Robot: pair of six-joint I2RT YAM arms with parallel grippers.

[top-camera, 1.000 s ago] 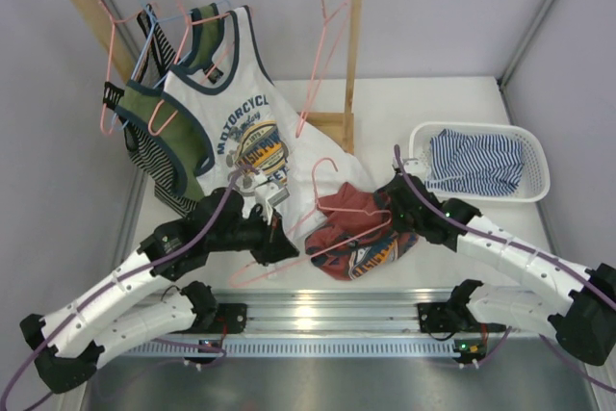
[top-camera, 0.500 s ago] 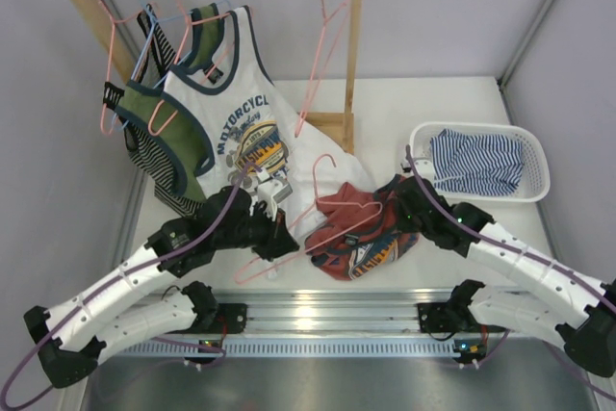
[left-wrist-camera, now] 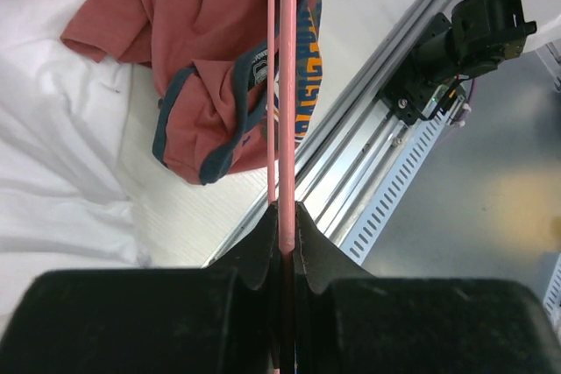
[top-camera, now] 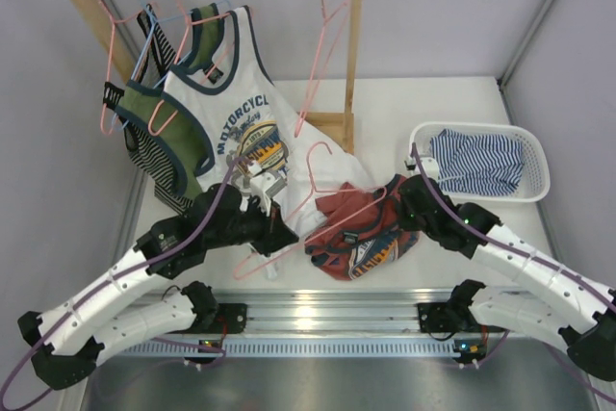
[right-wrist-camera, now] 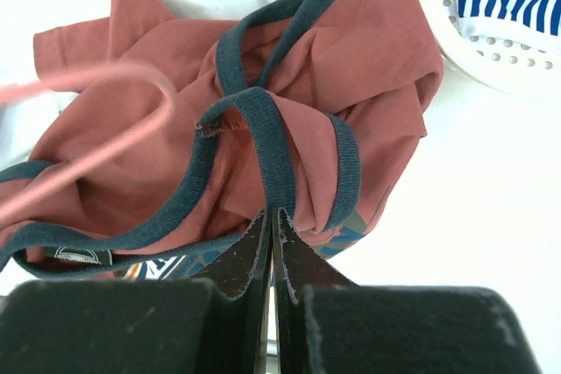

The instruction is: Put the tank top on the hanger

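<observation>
Right wrist: right gripper (right-wrist-camera: 272, 212), jaws just now pinched shut on a navy strap of the tank top (right-wrist-camera: 368, 67), crumpled on the desk (right-wrist-camera: 491, 216)
Left wrist: left gripper (left-wrist-camera: 285, 214), jaws clamped on the hanger (left-wrist-camera: 287, 85), held over the top
Meaning: probably ready to thread the strap onto the hanger arm

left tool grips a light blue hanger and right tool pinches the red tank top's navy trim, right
No, the hanger in the left tool is pink, as the left wrist view shows. The right tool pinches the navy trim of the tank top.
</observation>
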